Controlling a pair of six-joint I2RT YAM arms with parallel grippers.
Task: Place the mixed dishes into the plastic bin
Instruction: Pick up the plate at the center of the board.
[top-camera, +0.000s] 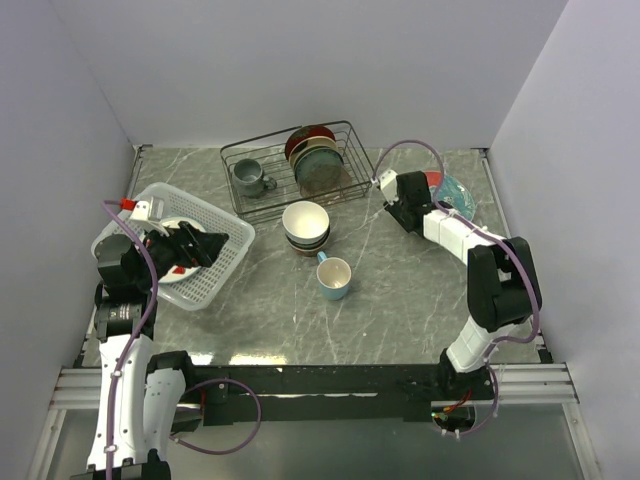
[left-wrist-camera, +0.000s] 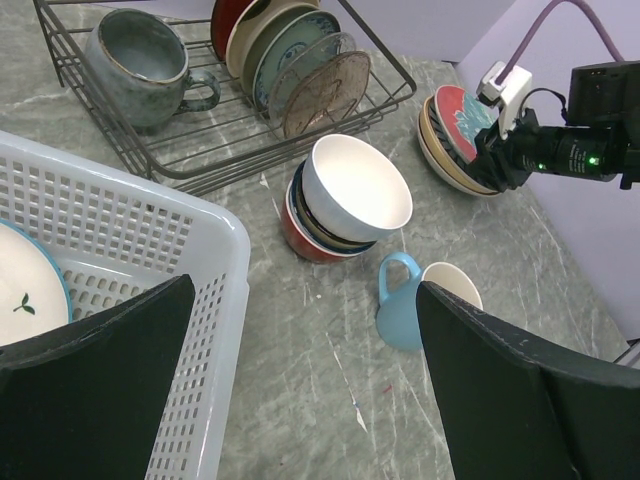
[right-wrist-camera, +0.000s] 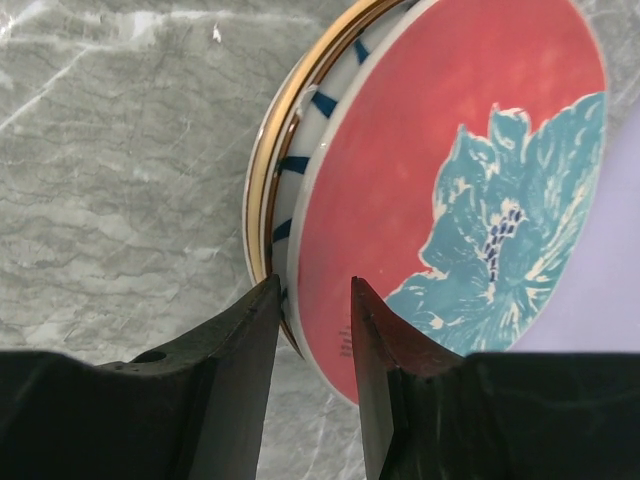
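The plastic bin (top-camera: 222, 268) is white, with lattice walls and rounded corners, and it stands left of the black wire rack (top-camera: 275, 200), nearer to the arms. We count in it one white plate (left-wrist-camera: 25, 290) with a small leaf. Over it hangs the left gripper (top-camera: 200, 250), spread wide and holding nothing.

Right of the rack lies one stack of three plates: a red plate (right-wrist-camera: 400, 180) with a teal flower, a striped plate (right-wrist-camera: 318, 110) and a tan plate (left-wrist-camera: 445, 165). Both wrist views separate these layers. There the right gripper (right-wrist-camera: 313, 282) straddles the red rim; if it really presses, we cannot tell.

In front of the rack we see one stack of bowls (top-camera: 306, 225), at least three, and one light blue mug (top-camera: 334, 278).
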